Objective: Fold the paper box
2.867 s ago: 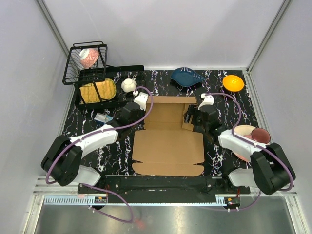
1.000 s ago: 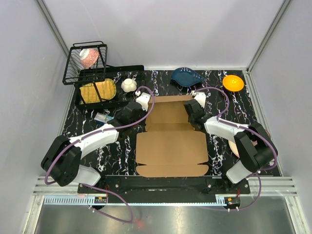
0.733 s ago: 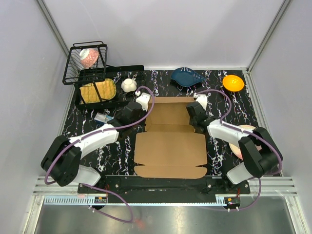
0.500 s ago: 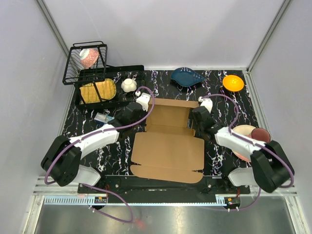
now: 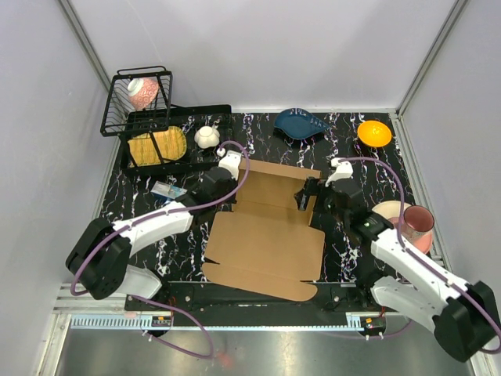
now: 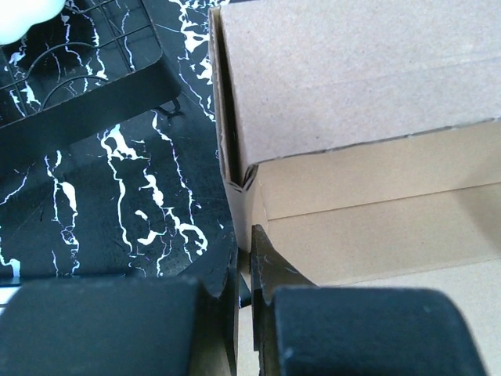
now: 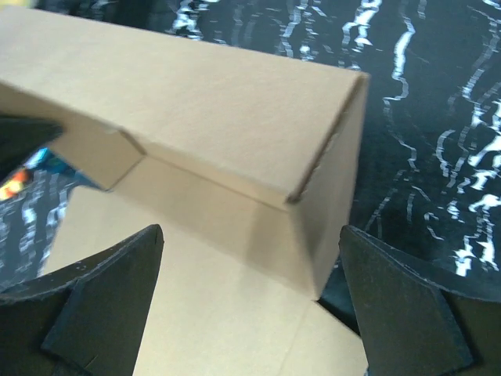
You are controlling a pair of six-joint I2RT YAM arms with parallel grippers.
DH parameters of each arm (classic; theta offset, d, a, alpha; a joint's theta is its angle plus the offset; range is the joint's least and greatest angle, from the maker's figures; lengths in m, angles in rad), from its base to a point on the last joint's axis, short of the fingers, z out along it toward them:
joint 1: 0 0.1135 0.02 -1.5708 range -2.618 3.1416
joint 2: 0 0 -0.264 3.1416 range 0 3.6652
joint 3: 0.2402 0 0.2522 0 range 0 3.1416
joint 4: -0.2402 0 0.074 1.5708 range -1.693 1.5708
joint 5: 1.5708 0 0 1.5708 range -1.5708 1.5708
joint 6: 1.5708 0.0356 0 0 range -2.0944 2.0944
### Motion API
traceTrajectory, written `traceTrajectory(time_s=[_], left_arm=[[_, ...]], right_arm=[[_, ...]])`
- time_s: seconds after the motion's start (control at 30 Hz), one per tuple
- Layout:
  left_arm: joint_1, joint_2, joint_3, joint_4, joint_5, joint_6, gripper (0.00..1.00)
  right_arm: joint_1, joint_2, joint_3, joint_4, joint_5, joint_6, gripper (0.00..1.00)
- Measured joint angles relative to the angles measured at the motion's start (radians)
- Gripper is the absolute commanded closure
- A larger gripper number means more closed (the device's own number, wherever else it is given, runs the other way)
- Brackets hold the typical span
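Left jaws together, clamped on the cardboard box side wall — right jaws wide apart, a box corner between them, untouched.

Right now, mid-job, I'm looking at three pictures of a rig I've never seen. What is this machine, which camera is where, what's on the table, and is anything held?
The machine is two robot arms bolted at the table's near edge. The wide picture looks down from above and behind them. The two close-ups come from a camera on each wrist.

On the black marbled table lies the paper box, brown cardboard with its far part folded up. Around it are a wire basket, a blue dish, an orange bowl and two bowls on the right.

The left arm's fingers are shut on the box's left edge. The right arm's fingers stand wide open at its right end, holding nothing.
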State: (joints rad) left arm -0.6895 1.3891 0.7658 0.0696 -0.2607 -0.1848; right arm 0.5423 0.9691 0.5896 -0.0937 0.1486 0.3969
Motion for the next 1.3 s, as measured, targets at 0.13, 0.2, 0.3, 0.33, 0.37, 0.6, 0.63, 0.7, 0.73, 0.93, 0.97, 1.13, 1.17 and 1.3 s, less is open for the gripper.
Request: traceTrajectory(time_s=[0.13,0.2,0.3,0.33,0.37,0.6,0.63,0.7,0.73,0.93,0.97,1.13,1.17,1.3], left_arm=[[-0.021,0.000,-0.010,0.015,-0.052,-0.019,1.00],[-0.030,-0.001,-0.025,0.042,-0.079,-0.033,1.00],[-0.045,-0.010,-0.072,0.119,-0.119,-0.057,1.00],[-0.051,-0.015,-0.097,0.155,-0.136,-0.062,1.00],[-0.056,-0.022,-0.122,0.188,-0.150,-0.068,1.00],[-0.093,-0.052,-0.312,0.494,-0.235,-0.080,1.00],[-0.093,-0.050,-0.322,0.517,-0.240,-0.077,1.00],[-0.095,-0.039,-0.332,0.553,-0.247,-0.071,1.00],[-0.096,-0.033,-0.333,0.563,-0.249,-0.068,1.00],[-0.110,-0.007,-0.333,0.605,-0.268,-0.023,1.00],[-0.114,-0.003,-0.331,0.608,-0.271,-0.012,1.00],[-0.125,0.022,-0.307,0.612,-0.278,0.038,0.99],[-0.126,0.027,-0.301,0.612,-0.279,0.045,0.98],[-0.130,0.046,-0.283,0.614,-0.287,0.063,0.96]], right_arm=[[0.000,-0.117,-0.018,-0.002,-0.098,-0.001,0.00],[0.000,-0.169,-0.020,-0.004,-0.123,0.000,0.00],[0.000,-0.240,-0.020,-0.017,-0.106,0.000,0.00],[0.000,-0.260,-0.020,-0.024,-0.093,0.001,0.00],[0.000,-0.282,-0.020,-0.031,-0.077,0.001,0.00],[0.000,-0.312,-0.018,-0.048,0.067,0.037,0.00],[0.000,-0.292,-0.017,-0.043,0.079,0.042,0.00],[-0.001,-0.246,-0.016,-0.015,0.092,0.051,0.00],[-0.001,-0.223,-0.016,0.003,0.095,0.055,0.00],[-0.036,-0.074,-0.006,0.144,0.076,0.089,0.02],[-0.052,-0.055,-0.005,0.169,0.066,0.099,0.03],[-0.143,0.006,-0.006,0.272,-0.014,0.146,0.31],[-0.162,0.011,-0.015,0.302,-0.040,0.156,0.36],[-0.211,0.019,-0.072,0.393,-0.118,0.195,0.47]])
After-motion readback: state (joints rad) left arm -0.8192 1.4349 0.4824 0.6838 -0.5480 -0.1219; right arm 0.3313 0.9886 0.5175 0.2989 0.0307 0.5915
